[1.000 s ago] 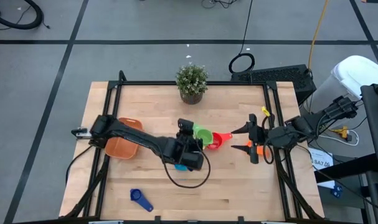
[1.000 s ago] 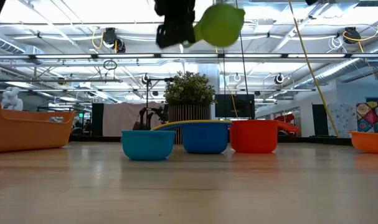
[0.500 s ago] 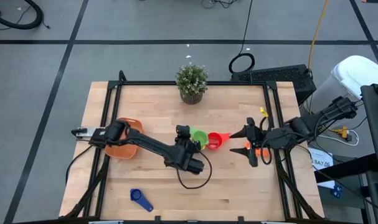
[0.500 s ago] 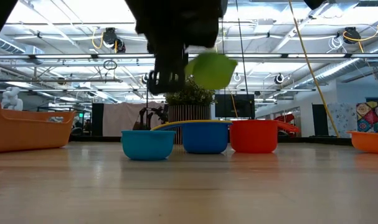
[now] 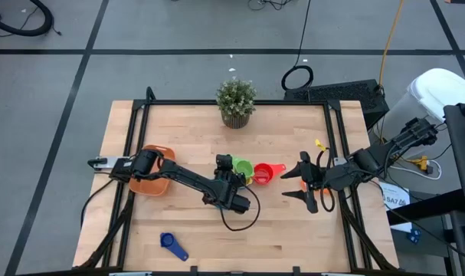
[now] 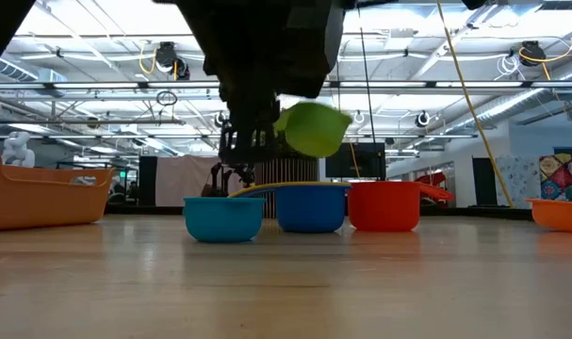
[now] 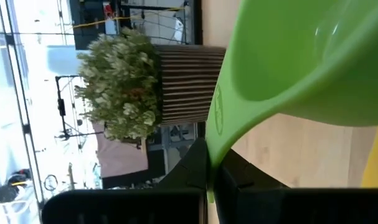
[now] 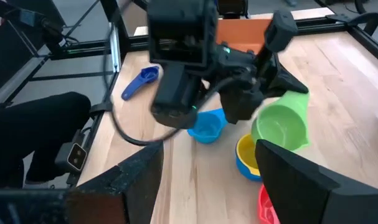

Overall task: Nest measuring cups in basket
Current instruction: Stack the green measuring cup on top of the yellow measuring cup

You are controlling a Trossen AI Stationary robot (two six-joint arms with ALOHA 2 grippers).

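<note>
My left gripper (image 5: 229,164) hangs over the table's middle, shut on the green measuring cup (image 5: 246,169), which floats above the row of cups in the low view (image 6: 314,129). Below stand a light blue cup (image 6: 223,218), a blue cup holding a yellow one (image 6: 311,208) and a red cup (image 6: 384,205). An orange cup (image 6: 561,214) sits far right. A dark blue cup (image 5: 173,245) lies near the table's near edge. The orange basket (image 5: 150,182) rests at the left, partly under the left arm. My right gripper (image 5: 293,182) stands open right of the red cup (image 5: 264,173). My left gripper pinches the green cup's flat handle (image 7: 215,134) between its two fingers (image 7: 192,163), with the handle running out along them. The cup is lifted clear of the table and tilted, its bowl (image 8: 280,127) beyond the fingertips with the mouth turned sideways.
A potted plant (image 5: 236,100) stands at the far edge, behind the cups. The table's near half holds the dark blue and light blue cups. Black frame rails run along the table's left and right sides.
My left gripper has come down with the green cup, from high above the row to just over the blue and light blue cups, and the cup has tipped a little. My right gripper has drifted slightly toward the table's left and near edge, still open.
</note>
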